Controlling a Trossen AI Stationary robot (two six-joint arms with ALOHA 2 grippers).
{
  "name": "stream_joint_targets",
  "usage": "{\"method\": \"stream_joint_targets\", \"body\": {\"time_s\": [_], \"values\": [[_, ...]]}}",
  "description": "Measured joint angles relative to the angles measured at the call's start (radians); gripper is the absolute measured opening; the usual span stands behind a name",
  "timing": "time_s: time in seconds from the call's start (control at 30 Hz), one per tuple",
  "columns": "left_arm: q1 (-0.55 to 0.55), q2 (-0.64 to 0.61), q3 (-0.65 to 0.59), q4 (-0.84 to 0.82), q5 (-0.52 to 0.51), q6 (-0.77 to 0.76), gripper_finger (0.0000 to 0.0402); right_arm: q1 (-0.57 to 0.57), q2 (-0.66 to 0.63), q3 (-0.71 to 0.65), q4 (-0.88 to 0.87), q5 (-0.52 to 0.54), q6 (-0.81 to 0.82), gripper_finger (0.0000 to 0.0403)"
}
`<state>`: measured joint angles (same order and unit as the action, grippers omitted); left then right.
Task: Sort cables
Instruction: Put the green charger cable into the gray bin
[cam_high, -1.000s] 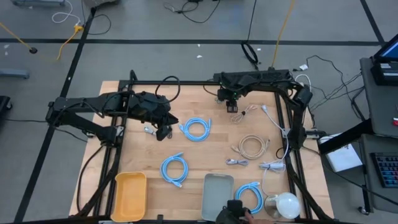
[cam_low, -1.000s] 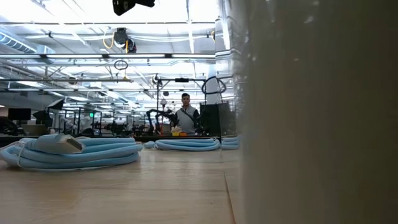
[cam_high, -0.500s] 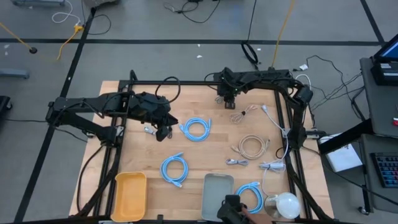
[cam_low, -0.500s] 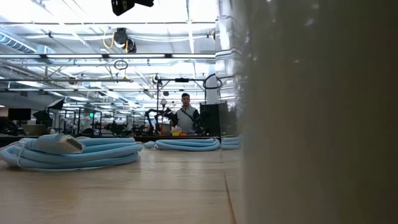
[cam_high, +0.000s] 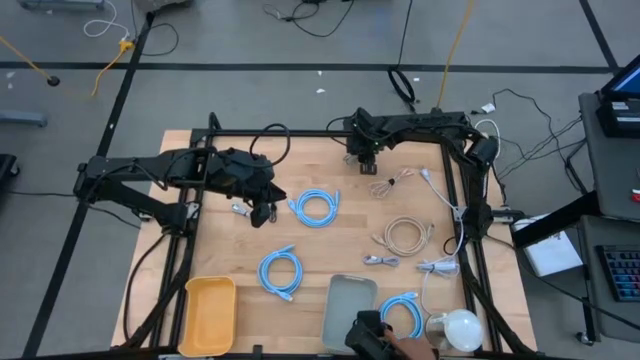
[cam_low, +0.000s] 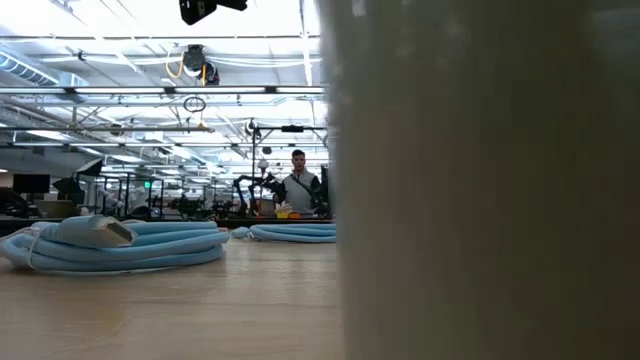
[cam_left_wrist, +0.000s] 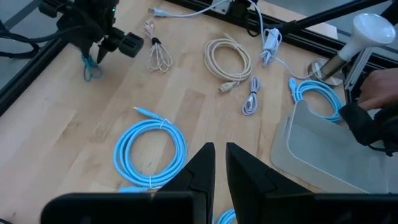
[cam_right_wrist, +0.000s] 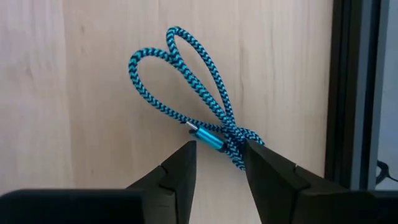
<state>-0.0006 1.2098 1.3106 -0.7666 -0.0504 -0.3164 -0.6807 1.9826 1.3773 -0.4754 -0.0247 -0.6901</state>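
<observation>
- Teal cable (cam_right_wrist: 199, 118) lies on the table (cam_high: 330, 250) at the far edge, near the frame bar; our right gripper (cam_right_wrist: 219, 163) sits over it, fingers apart either side of its bundled waist and plug.
- Left gripper (cam_left_wrist: 219, 163) hovers mid-table above a light-blue loop (cam_left_wrist: 149, 146), fingers nearly together, empty.
- Risk, as we judge it: our right fingers straddle only the crossing strands, so closing could pinch one strand and let the loops splay or slip out on lifting.
- Closeness to the frame bar could snag a trailing loop.
- Another concern: a person's hand (cam_high: 405, 348) is at the grey tray (cam_high: 350, 305) near the front edge, where a cable might be delivered.
</observation>
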Motion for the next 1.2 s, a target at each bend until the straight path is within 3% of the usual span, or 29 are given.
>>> {"method": "stream_joint_targets", "body": {"time_s": [0.17,0.43,0.83,1.2], "values": [[0.000,0.000,0.000,0.000,0.000,-0.001,0.0042,0.000,0.020,0.025,-0.013,-0.004,-0.004,0.0116],[0.000,0.000,0.000,0.000,-0.001,-0.011,0.0042,0.001,0.022,0.027,-0.052,-0.005,0.018,0.0008],[-0.002,0.000,0.000,0.006,-0.002,-0.029,0.0042,0.030,-0.027,0.022,-0.060,0.080,0.024,0.0001],[-0.002,0.000,0.000,0.026,-0.011,-0.024,0.0042,0.114,-0.129,0.023,-0.055,0.072,0.011,0.0000]]}}
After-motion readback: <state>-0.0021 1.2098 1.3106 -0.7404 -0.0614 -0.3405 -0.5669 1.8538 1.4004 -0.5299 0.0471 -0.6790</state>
